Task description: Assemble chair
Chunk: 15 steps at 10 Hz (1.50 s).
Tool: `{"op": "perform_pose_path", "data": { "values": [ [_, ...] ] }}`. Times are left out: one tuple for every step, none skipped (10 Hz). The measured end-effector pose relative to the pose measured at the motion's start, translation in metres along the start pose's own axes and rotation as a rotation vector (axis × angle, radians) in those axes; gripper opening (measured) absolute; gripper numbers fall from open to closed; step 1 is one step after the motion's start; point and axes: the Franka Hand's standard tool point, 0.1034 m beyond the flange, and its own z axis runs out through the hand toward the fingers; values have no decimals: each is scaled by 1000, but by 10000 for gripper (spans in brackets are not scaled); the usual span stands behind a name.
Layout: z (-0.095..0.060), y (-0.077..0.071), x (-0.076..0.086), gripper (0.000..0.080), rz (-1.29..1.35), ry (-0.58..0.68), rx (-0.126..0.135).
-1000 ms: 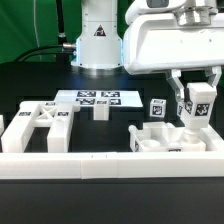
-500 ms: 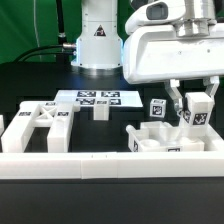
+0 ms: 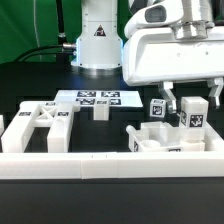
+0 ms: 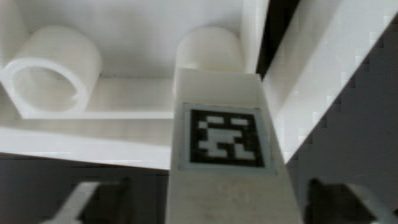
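Gripper (image 3: 192, 106) closed on the upright post (image 3: 194, 120) — still pinching it — on the panel (image 3: 150, 142) at the exterior view's right, just beyond the rail (image 3: 60, 160); if the post is only loosely seated, a finger brushing it on lifting could tip it.

End effector (image 3: 192, 101) closed, tagged post (image 3: 194, 118) between — upright

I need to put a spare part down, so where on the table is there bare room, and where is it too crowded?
Bare black tabletop lies between the white cross-braced side piece and the white panel with cut-outs, behind the long white border rail. Crowded: the exterior view's right, where the tool stands closed around the tagged white post.
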Motion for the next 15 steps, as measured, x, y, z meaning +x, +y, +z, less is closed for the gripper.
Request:
{"op": "perform_pose_path", "data": {
  "values": [
    [0, 0, 0, 599, -1, 0, 0],
    [-1, 1, 1, 634, -4, -7, 0],
    [-3, 1, 3, 634, -5, -9, 1],
    [-6, 3, 6, 647, -6, -22, 1],
    [-14, 7, 12, 649, -9, -49, 2],
    [-22, 10, 20, 649, -7, -62, 3],
    [-25, 11, 26, 649, -8, -58, 4],
    [-20, 10, 21, 649, -9, -63, 4],
    [-20, 10, 21, 649, -9, -65, 4],
    [-19, 9, 20, 649, -9, -87, 8],
    [-19, 9, 19, 649, -9, -96, 9],
    [-18, 5, 10, 649, -8, -215, 25],
    [-18, 4, 12, 649, -9, -277, 35],
    [-16, 3, 8, 649, -7, -333, 42],
    [-16, 1, 4, 649, -3, -421, 53]
  ]
}}
